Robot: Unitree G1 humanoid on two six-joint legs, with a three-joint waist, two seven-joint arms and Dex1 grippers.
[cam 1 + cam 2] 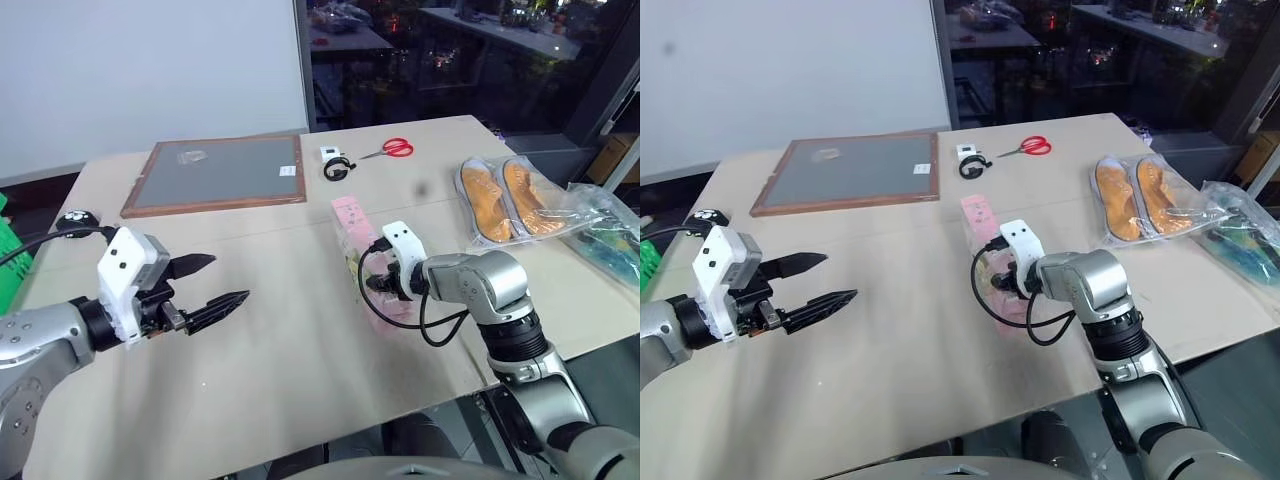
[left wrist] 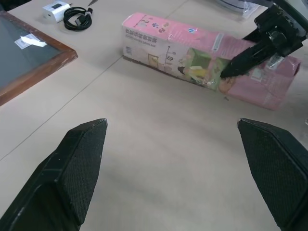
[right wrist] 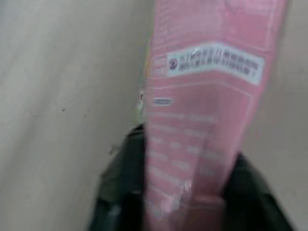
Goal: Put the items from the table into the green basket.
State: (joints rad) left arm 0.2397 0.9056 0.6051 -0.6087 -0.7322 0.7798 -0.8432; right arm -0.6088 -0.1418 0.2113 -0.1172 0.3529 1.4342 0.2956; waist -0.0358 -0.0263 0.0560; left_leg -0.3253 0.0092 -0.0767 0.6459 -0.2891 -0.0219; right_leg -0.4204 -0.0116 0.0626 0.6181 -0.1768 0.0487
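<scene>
The pink-and-green carton [image 1: 352, 232] lies on its side in the middle of the table [image 1: 300, 390]. My right gripper [image 1: 388, 292] is shut on its near end, with a black finger [image 3: 120, 187] pressed on each long side. My left gripper [image 1: 228, 280] hangs open and empty over the table's left part, pointing toward the carton [image 2: 192, 57]. The orange sneakers [image 1: 510, 200] lie soles up in a clear plastic bag at the right. A sliver of the green basket [image 1: 6, 260] shows at the far left edge, beyond the table.
A wood-framed grey board [image 1: 215, 172] lies at the back left. Red-handled scissors [image 1: 392, 149] and a white charger with a coiled black cable [image 1: 335, 162] lie at the back. Another clear bag [image 1: 612, 240] hangs over the right table edge.
</scene>
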